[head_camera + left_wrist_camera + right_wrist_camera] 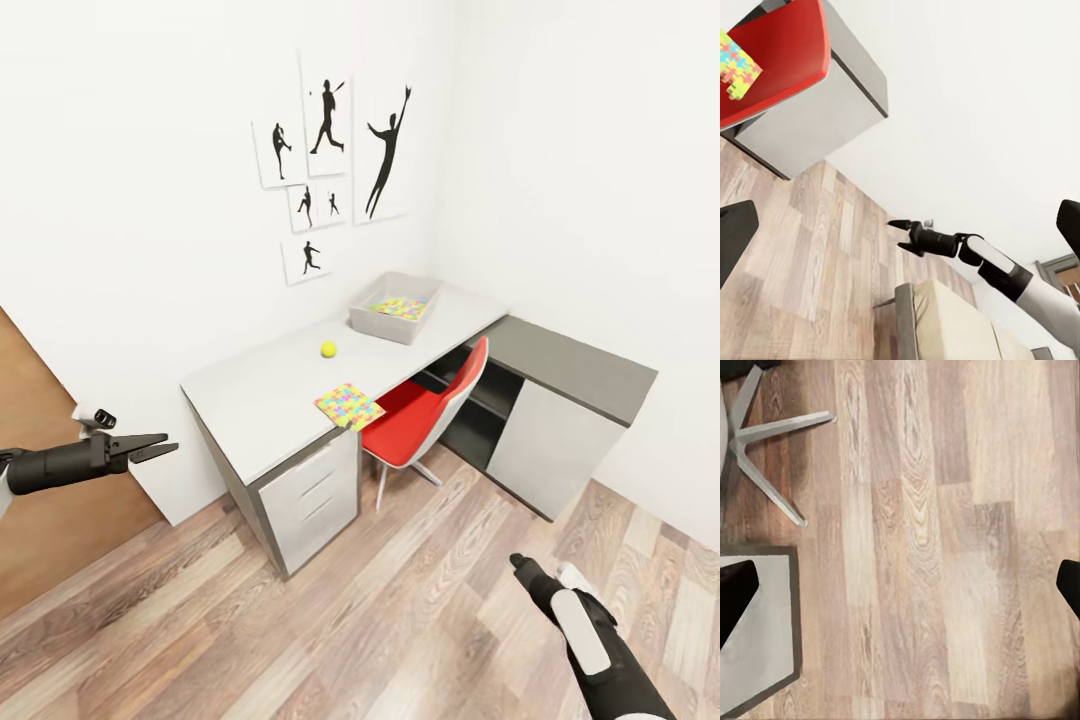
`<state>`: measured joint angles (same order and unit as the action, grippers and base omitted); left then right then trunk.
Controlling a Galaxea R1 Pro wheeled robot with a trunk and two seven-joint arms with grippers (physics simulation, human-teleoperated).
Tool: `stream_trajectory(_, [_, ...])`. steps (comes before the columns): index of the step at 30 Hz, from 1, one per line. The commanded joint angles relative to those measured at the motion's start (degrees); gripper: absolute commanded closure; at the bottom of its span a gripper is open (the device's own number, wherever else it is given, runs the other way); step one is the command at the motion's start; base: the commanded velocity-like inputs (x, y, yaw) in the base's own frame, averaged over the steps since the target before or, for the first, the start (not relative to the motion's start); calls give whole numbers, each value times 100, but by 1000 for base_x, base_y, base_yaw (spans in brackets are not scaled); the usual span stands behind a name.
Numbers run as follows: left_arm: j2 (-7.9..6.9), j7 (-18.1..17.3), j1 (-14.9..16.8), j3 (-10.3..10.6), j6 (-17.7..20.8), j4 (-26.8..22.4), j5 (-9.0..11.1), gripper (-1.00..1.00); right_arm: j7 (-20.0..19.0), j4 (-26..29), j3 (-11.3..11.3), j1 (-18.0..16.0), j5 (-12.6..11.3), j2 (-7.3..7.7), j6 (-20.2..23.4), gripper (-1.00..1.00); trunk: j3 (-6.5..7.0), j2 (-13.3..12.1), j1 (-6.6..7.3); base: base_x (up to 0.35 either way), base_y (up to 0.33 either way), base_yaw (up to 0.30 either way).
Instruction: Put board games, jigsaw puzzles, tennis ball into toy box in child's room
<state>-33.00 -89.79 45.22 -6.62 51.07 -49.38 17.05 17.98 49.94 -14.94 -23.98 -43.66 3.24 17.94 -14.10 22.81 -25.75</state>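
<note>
Two pincers in the head view, both empty. Left pincer [160, 446] sits at the left edge, fingers slightly parted – open, holding nothing. Right pincer [522, 566] is low right over the wood floor [420, 600]; can't tell its jaw state from here. Grey L-shaped tabletop [265, 385] stands in the corner. Toy box [396, 306] is at its far end near the wall, with a colourful jigsaw puzzle [400, 308] inside. Tennis ball [328, 349] lies mid-tabletop, well apart from the box. Second jigsaw puzzle [349, 405] lies at the front edge, just beside the red chair [425, 410]. Silhouette posters [330, 165] hang on the wall.

Left wrist view: red chair [776, 60], a corner of the puzzle [736, 67], wood floor [810, 255], and the other arm's pincer [897, 235] with fingers spread – open.

Right wrist view: wood floor [930, 547], chair legs [765, 457], a grey cabinet corner [757, 637]; dark fingertips [735, 600] sit at opposite edges, wide apart.
</note>
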Motion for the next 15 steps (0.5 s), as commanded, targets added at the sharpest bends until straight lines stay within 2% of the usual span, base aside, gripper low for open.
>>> stream_trajectory(1, [3,-21,5,3,61,-1,3,-100,31,-2,-186,-3,-185,4,35,-100,-11,11,-3,0,-60,0])
stream_trajectory(2, [7,-21,5,3,61,-1,4,-100,30,-7,-275,-2,-252,5,40,-100,-11,11,-3,0,-48,0])
stream_trajectory(4, [21,-21,5,3,61,-1,13,-100,27,-17,-597,-2,-508,3,48,-100,-11,11,-3,0,-25,0])
stream_trajectory(7, [39,-21,4,3,55,-1,31,-100,28,-19,-819,-2,-682,-2,45,-100,-11,11,-3,0,-11,0])
stream_trajectory(11, [87,-21,4,13,72,-1,43,-100,31,-19,-884,-2,-714,-12,7,-100,-11,11,-3,0,-3,0])
stream_trajectory(15, [295,-21,5,12,111,-1,39,-100,43,6,-884,-2,-713,-16,15,-100,-11,11,-3,0,0,0])
